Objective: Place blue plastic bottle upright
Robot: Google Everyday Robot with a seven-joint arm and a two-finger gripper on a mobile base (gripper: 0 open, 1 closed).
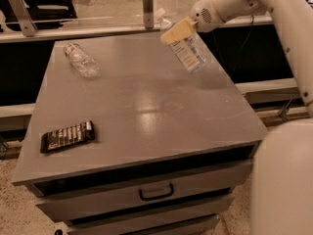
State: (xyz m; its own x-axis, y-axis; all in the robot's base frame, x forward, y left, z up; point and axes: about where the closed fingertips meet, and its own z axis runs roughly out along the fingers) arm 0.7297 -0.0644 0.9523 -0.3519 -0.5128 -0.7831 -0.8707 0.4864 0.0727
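Claw [175,32] closed around blue plastic bottle [192,58] near neck; bottle held tilted in air above far right part of surface [146,106]. Base to be swung under cap until vertical, then lowered flat onto surface before grip is released.

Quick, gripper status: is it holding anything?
Gripper: closed on the blue plastic bottle, which is tilted, over the far right of the table.
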